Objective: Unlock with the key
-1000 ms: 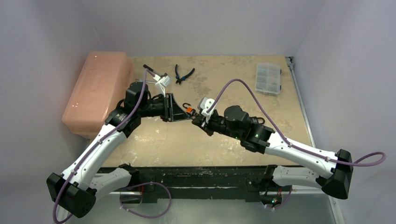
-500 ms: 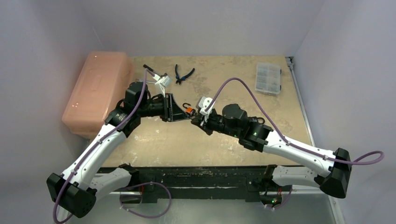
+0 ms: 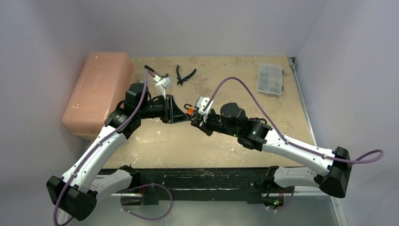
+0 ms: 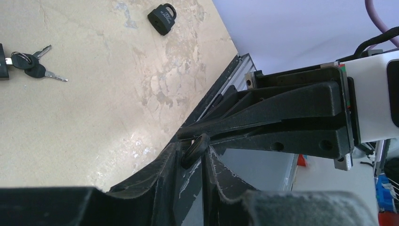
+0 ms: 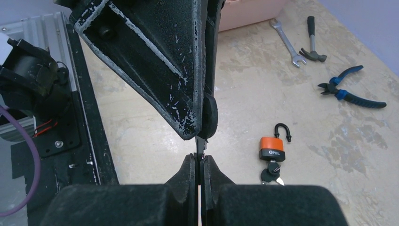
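Observation:
Both grippers meet above the table's middle with one key between them. My left gripper is shut on the key's round black head. My right gripper is shut on the key's metal blade, just below the head. An orange padlock lies on the table with its shackle swung open and a bunch of keys hanging from it. A black padlock with shut shackle lies farther off.
A pink toolbox stands at the left edge. Blue-handled pliers, a hammer and a wrench lie at the back. A clear compartment box sits at the back right.
The right arm has shifted a little to the left, closing up against the left gripper. The left arm has stayed in place with its jaws drawn slightly tighter.

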Robot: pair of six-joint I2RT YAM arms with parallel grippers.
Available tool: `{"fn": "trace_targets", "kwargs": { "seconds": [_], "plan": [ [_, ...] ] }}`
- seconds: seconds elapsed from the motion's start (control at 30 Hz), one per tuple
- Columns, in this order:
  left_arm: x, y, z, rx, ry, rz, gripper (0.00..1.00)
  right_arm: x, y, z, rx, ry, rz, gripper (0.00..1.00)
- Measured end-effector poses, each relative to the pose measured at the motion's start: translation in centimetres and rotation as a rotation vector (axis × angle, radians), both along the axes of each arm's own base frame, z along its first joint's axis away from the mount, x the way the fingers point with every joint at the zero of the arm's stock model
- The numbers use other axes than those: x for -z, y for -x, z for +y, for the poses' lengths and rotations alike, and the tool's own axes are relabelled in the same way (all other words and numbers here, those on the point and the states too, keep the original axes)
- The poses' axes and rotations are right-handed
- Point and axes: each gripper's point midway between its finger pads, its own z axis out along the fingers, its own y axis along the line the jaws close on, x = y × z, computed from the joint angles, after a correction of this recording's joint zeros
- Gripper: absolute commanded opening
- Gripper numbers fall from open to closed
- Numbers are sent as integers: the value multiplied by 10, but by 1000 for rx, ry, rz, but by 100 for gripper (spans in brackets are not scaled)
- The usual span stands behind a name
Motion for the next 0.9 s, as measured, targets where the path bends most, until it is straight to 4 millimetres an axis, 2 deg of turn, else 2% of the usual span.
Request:
{"fn": "trace_targets", "kwargs": {
  "seconds": [0.07, 0.1, 0.2, 0.27, 0.3, 0.6, 0.9],
  "plan": [
    [1, 0, 1, 0, -5, 4, 0, 1, 1, 1, -5, 4, 4, 0],
    [2, 1, 1, 0, -9, 4, 0, 2, 1, 1, -8, 7, 7, 5],
    [4, 0, 2, -9, -17, 7, 0, 3, 1, 2, -8, 10, 11, 49],
    [3, -1, 2, -17, -15, 1, 0, 3, 2, 3, -11, 7, 18, 67],
    [2, -2, 2, -26, -15, -3, 0, 3, 3, 3, -13, 4, 19, 72],
    [-9, -11, 10, -159, 16, -13, 0, -20, 7, -8, 7, -58, -24, 76],
    [-21, -11, 17, -227, 65, -28, 0, -19, -1, -4, 31, -72, -35, 70]
  ]
}}
